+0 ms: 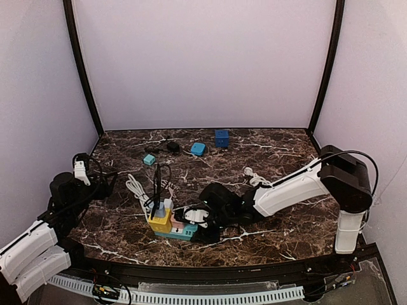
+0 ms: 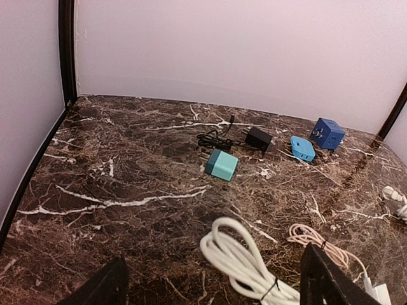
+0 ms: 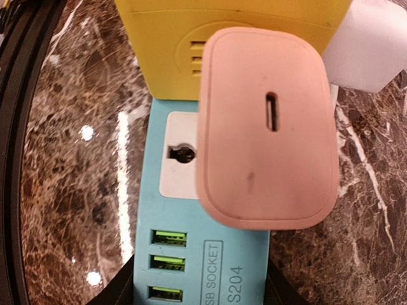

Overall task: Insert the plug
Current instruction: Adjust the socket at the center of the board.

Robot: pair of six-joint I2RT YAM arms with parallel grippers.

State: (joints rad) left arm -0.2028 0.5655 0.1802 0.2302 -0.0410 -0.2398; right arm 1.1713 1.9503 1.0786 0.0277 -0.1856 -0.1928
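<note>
Pressing the pink plug [image 3: 267, 127] squarely downward is what we judge matters. It sits over the teal power strip [image 3: 191, 254], just beside the yellow adapter [image 3: 178, 44], seating unclear. Right jaws stand half-closed flanking the strip; we cannot tell whether they grip. Left jaws hang spread above the bench [image 2: 127, 178].

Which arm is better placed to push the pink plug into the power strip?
Right. The right hand is over the pink plug and power strip; the left hand is open, well away from both.
</note>
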